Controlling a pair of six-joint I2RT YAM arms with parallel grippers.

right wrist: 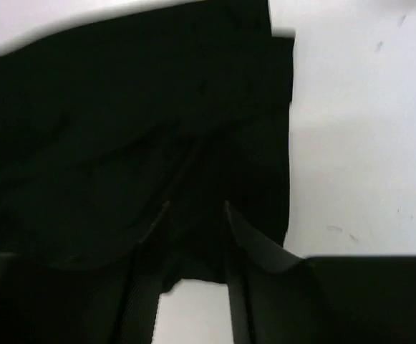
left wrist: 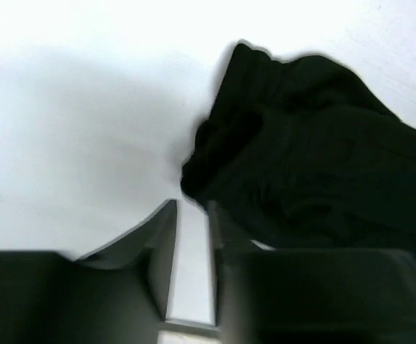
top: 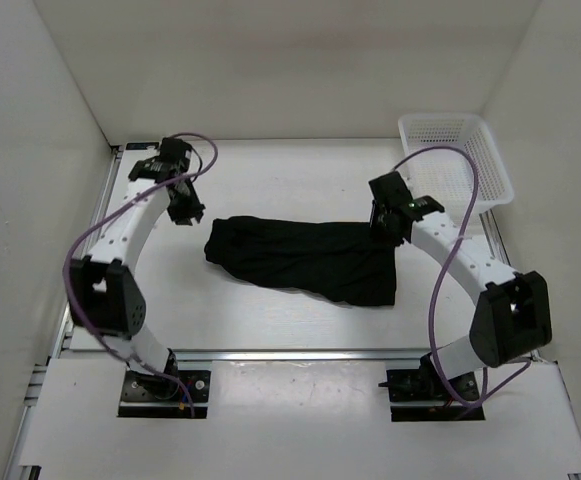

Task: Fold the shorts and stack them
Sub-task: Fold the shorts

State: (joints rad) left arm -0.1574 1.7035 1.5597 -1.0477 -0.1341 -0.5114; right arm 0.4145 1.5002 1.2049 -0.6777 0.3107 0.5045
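A: Since the shorts [top: 305, 260] are the thing that matters, where do they lie?

B: Across the middle of the worktop [top: 300, 180], stretched left to right. The left end is bunched and rumpled, and the right end spreads wider and flatter, with a straight edge.

A: And the left jaws?

B: They hang just off the bunched left end, over bare worktop. In the left wrist view the shorts [left wrist: 315, 158] sit just beyond and right of the tips. The jaws stand narrowly apart, with only white surface showing in the gap.

A: The right jaws?

B: Over the far right end of the cloth. In the right wrist view the shorts [right wrist: 136, 143] fill most of the picture, and the jaws stand a little apart with black fabric behind the gap. Whether they touch the cloth, I cannot tell.

A: Anything else around?

B: A white mesh basket [top: 457, 155] in the far right corner, apart from the shorts.
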